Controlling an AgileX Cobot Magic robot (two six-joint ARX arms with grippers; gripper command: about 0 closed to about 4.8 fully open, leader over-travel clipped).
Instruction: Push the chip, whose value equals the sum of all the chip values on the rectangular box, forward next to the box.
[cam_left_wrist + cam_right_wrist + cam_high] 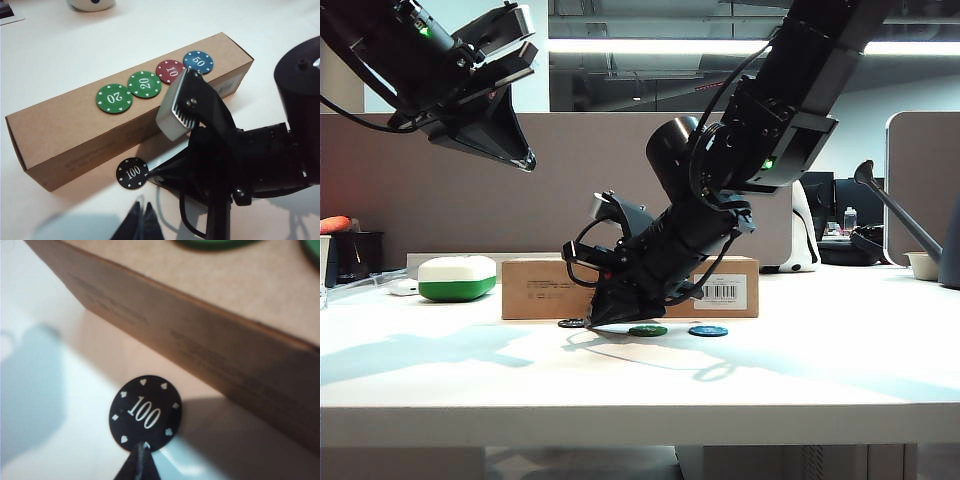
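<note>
Right fingers (137, 465) pressed together behind chip (145, 412) | chip just beside box (210, 335) | push kept slow, centred | left fingers (505, 95) upper left, raised, state untold

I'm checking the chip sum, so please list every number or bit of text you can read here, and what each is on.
"100": black chip on the table, beside the rectangular box.
"20": green chip on the box.
"20": second green chip.
"10": red chip.
"50": blue chip.
Barcode label and the box's side print: too small to read.
</note>
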